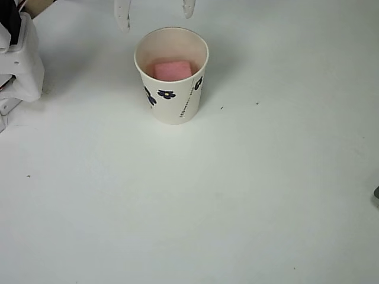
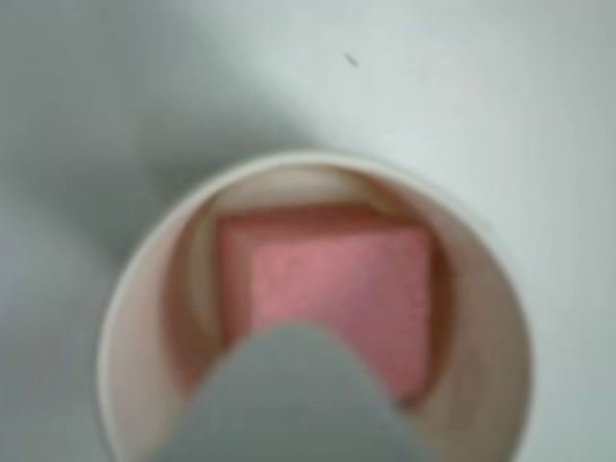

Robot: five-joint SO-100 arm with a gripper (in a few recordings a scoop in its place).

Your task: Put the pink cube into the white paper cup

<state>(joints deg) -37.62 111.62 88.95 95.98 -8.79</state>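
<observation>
**Cube in cup on white table**

A plain white table (image 1: 249, 195), matte and faintly speckled, is seen from overhead. The cup (image 1: 172, 77) stands upright on it: tapered paper, rolled rim, dark blue flower prints and a line of small text down its side. The cube (image 1: 172, 70) lies at the cup's bottom, a soft-edged pink block with a grainy, foam-like face; the wrist view shows it (image 2: 337, 289) well inside the rim (image 2: 125, 289). The gripper (image 1: 155, 15) is held spread, its white fingertips (image 1: 122, 18) apart just beyond the cup, gripping nothing.
</observation>
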